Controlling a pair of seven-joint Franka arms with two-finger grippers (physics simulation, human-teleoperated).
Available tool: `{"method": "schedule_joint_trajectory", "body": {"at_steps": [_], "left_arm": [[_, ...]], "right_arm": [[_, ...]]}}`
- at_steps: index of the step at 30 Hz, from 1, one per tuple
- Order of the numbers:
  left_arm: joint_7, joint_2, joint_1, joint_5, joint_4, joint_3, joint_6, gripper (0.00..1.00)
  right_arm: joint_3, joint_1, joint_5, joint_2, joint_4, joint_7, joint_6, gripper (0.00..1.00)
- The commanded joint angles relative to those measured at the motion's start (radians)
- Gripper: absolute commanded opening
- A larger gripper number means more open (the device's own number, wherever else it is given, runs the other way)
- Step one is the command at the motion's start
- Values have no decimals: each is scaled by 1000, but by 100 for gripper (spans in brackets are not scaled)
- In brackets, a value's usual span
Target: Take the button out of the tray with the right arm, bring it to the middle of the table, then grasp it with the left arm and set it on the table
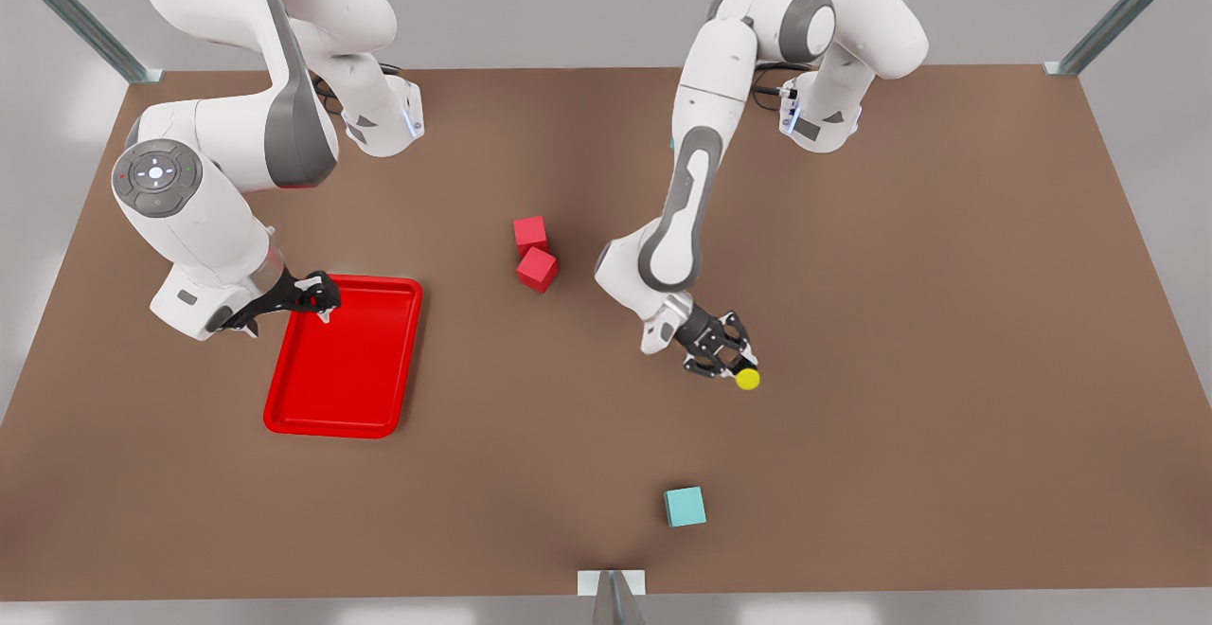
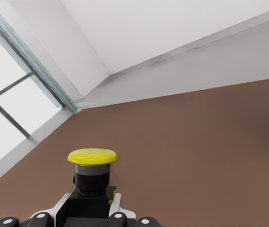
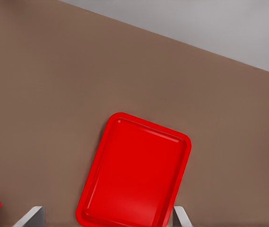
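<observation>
The left gripper (image 1: 729,360) pinches the button (image 1: 747,379) above the table (image 1: 947,322), ready to lower and release, while the right gripper (image 1: 322,298) waits, fingers spread, over the tray (image 1: 284,407).

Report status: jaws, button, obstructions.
Left gripper shut on button, mid-table. Right gripper open over tray. Teal cube nearby, apart.

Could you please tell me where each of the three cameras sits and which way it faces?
Front view: high above the brown table, looking down on both arms, the left gripper and the right gripper.
Left wrist view: on the left arm, facing its fingers pinching the small yellow-capped button.
Right wrist view: on the right arm, looking down at the shallow red tray between open fingertips.
Shared: front and right wrist views show the tray.
</observation>
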Motion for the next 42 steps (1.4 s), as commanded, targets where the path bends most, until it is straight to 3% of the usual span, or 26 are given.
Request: {"method": "schedule_joint_trajectory", "body": {"at_steps": [1, 18, 19, 20, 21, 42], "left_arm": [[-997, 14, -1, 35, 0, 0, -18, 49], [-1172, 168, 62, 217, 3, -93, 52, 49], [-1170, 168, 62, 219, 3, -92, 52, 54], [-1170, 168, 62, 227, 5, -92, 52, 90], [-1170, 168, 62, 227, 5, -92, 51, 100], [-1087, 162, 36, 242, 2, -81, 28, 100]], "right_arm": [[0, 0, 1, 0, 1, -2, -1, 100], [0, 0, -13, 0, -1, -2, -1, 100], [2, 2, -12, -2, -1, -2, -1, 100], [0, 6, -13, 0, -1, -2, -1, 100], [0, 6, -13, 0, -1, -2, -1, 100], [0, 6, -15, 0, -1, -2, -1, 100]]}}
